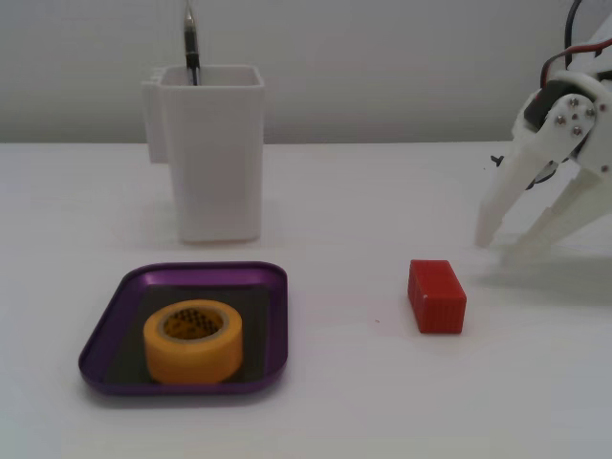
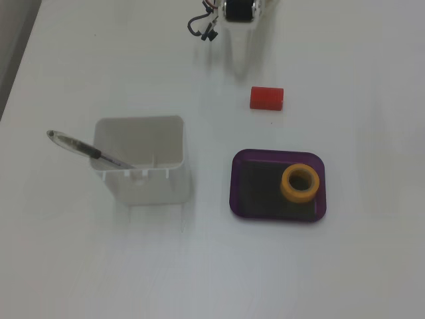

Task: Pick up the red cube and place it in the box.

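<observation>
The red cube [image 1: 437,296] lies on the white table, right of the box; it also shows in a fixed view from above [image 2: 267,98]. The box is a shallow dark-purple tray [image 1: 206,271], seen in both fixed views [image 2: 255,189], and it is apart from the cube. My white gripper [image 1: 505,246] is open and empty. Its fingertips point down at the table just behind and to the right of the cube, without touching it. From above the gripper [image 2: 240,61] is pale against the table and hard to make out.
A yellow tape roll [image 1: 193,340] sits inside the tray [image 2: 300,183]. A tall white square container [image 1: 218,163] with a pen [image 1: 191,43] in it stands behind the tray [image 2: 149,179].
</observation>
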Tool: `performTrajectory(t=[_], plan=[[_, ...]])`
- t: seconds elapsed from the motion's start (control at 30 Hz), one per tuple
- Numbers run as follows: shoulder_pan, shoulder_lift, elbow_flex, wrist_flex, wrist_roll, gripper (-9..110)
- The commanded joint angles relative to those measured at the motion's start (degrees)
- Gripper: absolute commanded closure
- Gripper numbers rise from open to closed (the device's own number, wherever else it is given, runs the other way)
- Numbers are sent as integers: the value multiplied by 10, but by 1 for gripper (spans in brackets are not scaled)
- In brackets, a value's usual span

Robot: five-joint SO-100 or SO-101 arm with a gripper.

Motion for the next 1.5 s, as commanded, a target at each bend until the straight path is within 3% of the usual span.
performTrajectory(t=[0.0, 1.27, 1.47], plan=[[-4, 51, 1, 4, -2, 97], [-4, 51, 1, 3, -4, 96], [-54, 53, 1, 3, -21, 96]])
